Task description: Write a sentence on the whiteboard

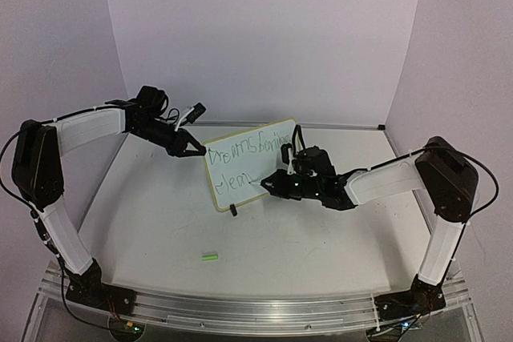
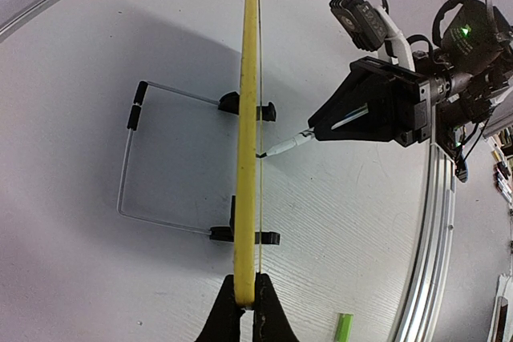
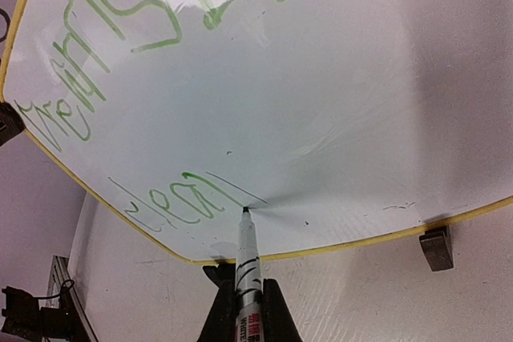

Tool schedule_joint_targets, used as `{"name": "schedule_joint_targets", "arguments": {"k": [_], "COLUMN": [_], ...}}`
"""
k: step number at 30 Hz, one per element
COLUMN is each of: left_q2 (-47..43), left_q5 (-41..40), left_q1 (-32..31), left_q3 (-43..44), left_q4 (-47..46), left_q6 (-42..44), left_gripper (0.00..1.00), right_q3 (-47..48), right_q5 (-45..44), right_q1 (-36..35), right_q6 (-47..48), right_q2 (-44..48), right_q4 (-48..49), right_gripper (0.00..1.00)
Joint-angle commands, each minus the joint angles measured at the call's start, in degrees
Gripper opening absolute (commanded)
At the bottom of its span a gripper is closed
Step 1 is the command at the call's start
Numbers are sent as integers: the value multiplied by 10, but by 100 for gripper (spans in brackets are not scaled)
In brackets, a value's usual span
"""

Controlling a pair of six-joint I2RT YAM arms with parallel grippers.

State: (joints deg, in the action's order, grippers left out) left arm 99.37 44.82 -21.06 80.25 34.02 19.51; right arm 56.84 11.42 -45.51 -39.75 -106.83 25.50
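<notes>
The whiteboard (image 1: 244, 162) with its yellow frame stands upright on the table on black feet. Green handwritten words (image 1: 238, 153) run in two lines across it; they show large in the right wrist view (image 3: 172, 198). My left gripper (image 1: 195, 146) is shut on the board's left edge; the left wrist view shows the frame (image 2: 247, 166) edge-on, pinched between the jaws. My right gripper (image 1: 271, 185) is shut on a white marker (image 3: 248, 266). Its tip touches the board at the end of the lower line.
A small green block lies on the table in front of the board, also in the left wrist view (image 2: 345, 327). A wire stand (image 2: 132, 158) props the board from behind. An aluminium rail (image 1: 256, 306) runs along the near edge.
</notes>
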Motion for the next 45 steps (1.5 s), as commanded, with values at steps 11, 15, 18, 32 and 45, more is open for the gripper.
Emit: {"name": "schedule_joint_targets", "arguments": {"k": [11,15,18,32,45], "left_q2": [-10,-11,-11,-11,-14], "left_q5": [-28,-29,-30,-28,-28], "left_q1": [-9,-9,-9,-10,-13], "left_q3": [-3,-3,-3,-3,-3], "left_q4": [25,26,26,25,25], "left_q6": [20,20,19,19,19], "left_gripper": [0,0,0,0,0], "right_q3": [44,45,37,5,-51], "right_q5": [-3,-9,-20,-47,-12], "right_q1": [5,5,6,10,10], "right_q6": [-12,-13,-16,-22,3], "right_q2": [13,14,17,34,82], "right_q4": [11,11,13,20,56], "right_gripper": [0,0,0,0,0]}}
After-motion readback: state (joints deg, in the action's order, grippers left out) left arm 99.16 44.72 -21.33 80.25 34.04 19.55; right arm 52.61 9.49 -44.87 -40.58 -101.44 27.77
